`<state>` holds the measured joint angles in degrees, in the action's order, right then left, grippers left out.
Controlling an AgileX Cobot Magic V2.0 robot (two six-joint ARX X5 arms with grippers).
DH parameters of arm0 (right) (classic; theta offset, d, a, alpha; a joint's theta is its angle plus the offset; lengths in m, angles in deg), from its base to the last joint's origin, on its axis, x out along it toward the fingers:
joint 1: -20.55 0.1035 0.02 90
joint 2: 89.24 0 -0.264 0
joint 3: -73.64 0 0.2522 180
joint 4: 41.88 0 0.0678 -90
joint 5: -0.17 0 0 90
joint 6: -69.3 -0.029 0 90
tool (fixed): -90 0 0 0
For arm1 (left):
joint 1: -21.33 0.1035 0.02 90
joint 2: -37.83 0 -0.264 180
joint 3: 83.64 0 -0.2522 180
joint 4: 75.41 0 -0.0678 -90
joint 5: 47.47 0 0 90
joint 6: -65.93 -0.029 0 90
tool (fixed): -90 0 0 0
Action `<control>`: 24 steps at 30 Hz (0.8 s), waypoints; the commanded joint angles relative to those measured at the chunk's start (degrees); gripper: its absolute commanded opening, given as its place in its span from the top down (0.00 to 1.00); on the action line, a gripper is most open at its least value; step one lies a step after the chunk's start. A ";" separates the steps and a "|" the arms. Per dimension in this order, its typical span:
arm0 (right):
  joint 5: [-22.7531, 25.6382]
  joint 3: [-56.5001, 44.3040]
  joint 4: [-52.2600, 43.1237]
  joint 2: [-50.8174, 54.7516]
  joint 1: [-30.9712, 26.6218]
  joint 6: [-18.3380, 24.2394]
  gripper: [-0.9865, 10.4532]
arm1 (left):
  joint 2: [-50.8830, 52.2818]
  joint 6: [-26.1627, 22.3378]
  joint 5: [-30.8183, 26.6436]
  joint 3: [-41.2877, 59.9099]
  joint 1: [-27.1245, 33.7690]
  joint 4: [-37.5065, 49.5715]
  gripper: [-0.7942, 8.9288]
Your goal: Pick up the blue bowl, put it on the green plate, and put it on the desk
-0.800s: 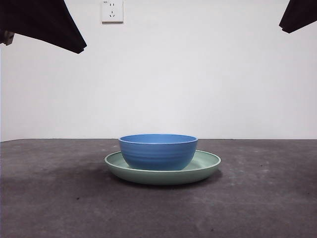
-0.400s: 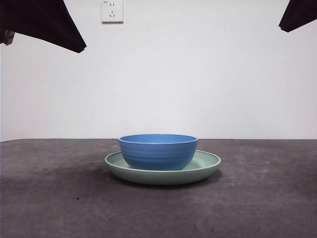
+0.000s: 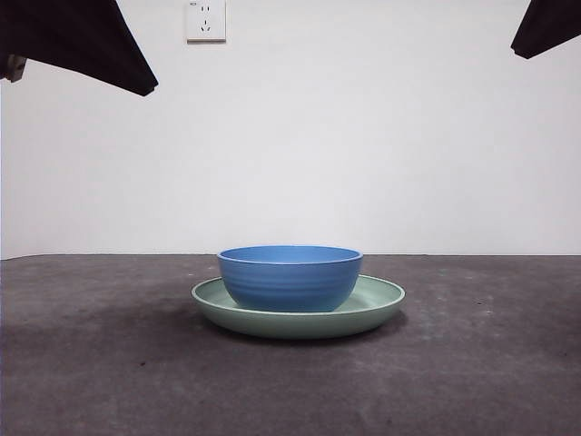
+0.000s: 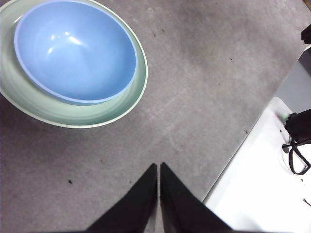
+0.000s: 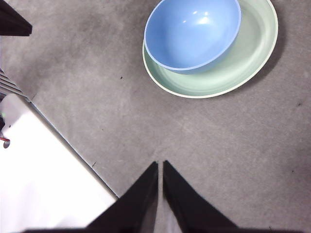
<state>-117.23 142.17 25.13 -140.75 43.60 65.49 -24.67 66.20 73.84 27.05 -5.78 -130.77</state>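
The blue bowl [image 3: 290, 277] sits upright inside the green plate [image 3: 379, 304], toward the plate's left side, in the middle of the desk [image 3: 109, 363]. Both wrist views look down on the empty bowl [image 4: 75, 51] [image 5: 193, 33] resting on the plate [image 4: 126, 99] [image 5: 243, 58]. My left gripper [image 4: 159, 167] is shut and empty, high above the desk and well away from the bowl. My right gripper [image 5: 160, 165] is shut too, holding nothing, equally far off. In the front view both arms show only as dark tips at the top corners.
A white wall with a power socket [image 3: 206, 20] stands behind the desk. White surfaces border the desk's edges in the left wrist view [image 4: 262, 184] and the right wrist view [image 5: 43, 170], with black cables and hardware [image 4: 297, 141] beside one.
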 commanded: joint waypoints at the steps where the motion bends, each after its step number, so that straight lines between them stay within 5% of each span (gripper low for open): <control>1: -0.20 0.85 -0.55 -0.44 0.35 0.66 0.91 | 2.36 -1.40 -0.07 -0.52 0.07 0.92 0.91; 6: -0.20 0.85 -0.55 -0.44 0.35 0.66 0.91 | 10.27 -6.86 -4.39 0.31 4.26 9.33 0.91; 15: -0.20 0.85 -0.55 -0.44 0.35 0.66 0.91 | 27.69 -7.10 -11.52 8.57 20.70 30.82 0.91; 24: -0.20 0.85 -0.55 -0.44 0.35 0.68 0.91 | 42.31 -7.15 -23.02 24.04 28.48 33.88 0.91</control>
<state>-117.23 142.17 25.13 -140.75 43.60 65.49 17.08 59.56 51.22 50.15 22.59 -97.14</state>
